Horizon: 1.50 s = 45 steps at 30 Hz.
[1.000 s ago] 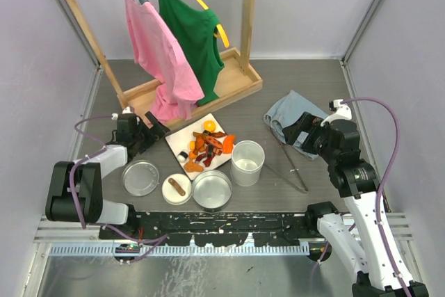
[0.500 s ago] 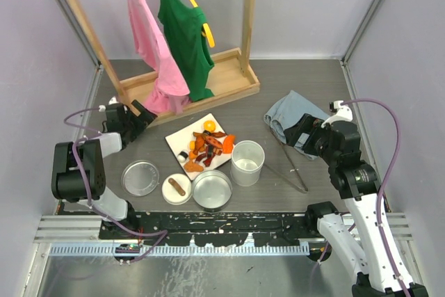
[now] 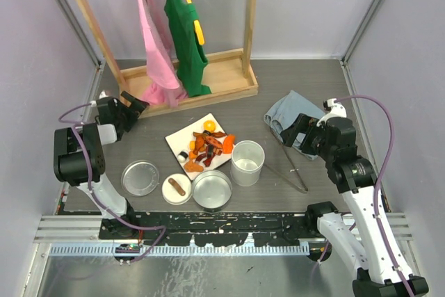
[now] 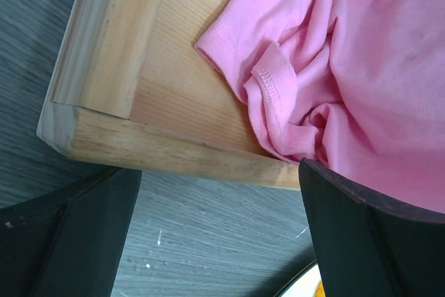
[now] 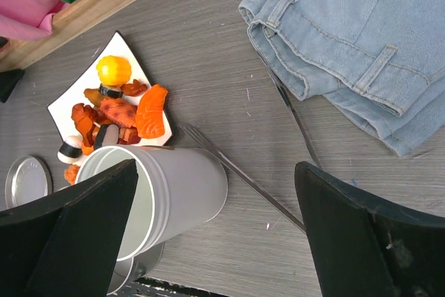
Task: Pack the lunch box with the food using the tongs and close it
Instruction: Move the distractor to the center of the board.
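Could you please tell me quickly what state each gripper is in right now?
Left gripper: open, holding nothing.
Right gripper: open, holding nothing; the tongs lie untouched.

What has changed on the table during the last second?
The left gripper, jaws open, drew back leftward from the white plate. The wooden rack swung its left end away from the arms, carrying the pink shirt along. The right gripper, tongs, food and steel tins stayed put.
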Motion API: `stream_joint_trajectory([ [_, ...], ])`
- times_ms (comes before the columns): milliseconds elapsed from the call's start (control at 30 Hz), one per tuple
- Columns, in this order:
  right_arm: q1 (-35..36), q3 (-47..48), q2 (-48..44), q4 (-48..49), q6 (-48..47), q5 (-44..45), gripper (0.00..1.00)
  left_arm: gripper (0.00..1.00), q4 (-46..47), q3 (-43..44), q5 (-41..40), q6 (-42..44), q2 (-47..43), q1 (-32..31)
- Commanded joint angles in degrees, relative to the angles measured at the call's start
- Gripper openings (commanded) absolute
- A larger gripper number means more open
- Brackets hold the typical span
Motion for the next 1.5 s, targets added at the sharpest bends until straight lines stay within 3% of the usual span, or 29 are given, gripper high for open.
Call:
stream_joint_trajectory([
  [0,-0.2,1.5,-0.1,1.1,-1.2,-1.0,1.0,0.98,7.4,2.3,-0.2,-0.5,2.5,2.2],
  [300,-0.2,2.8,1.4,1.3,-1.0,-3.0,1.0,0.98,12.0,5.6,3.1,-4.1,7.5,2.6],
  [500,-0.2,1.1,-1.6,0.8,-0.9,-1.8,1.0,0.98,9.9,1.3,0.2,-4.4,3.4,4.0],
  [833,-0.2,0.4,-2.3,0.6,-0.5,-1.8,1.0,0.98,6.0,-3.3,2.1,-3.7,-4.0,4.9],
  [1200,-0.2,-0.2,-3.3,-0.3,-1.3,-0.9,1.0,0.96,17.9,2.5,6.2,-9.6,8.7,4.9],
  [1467,-0.2,0.3,-3.5,-1.8,-2.4,0.5,1.0,0.93,19.5,6.7,5.9,-9.7,12.7,5.5],
])
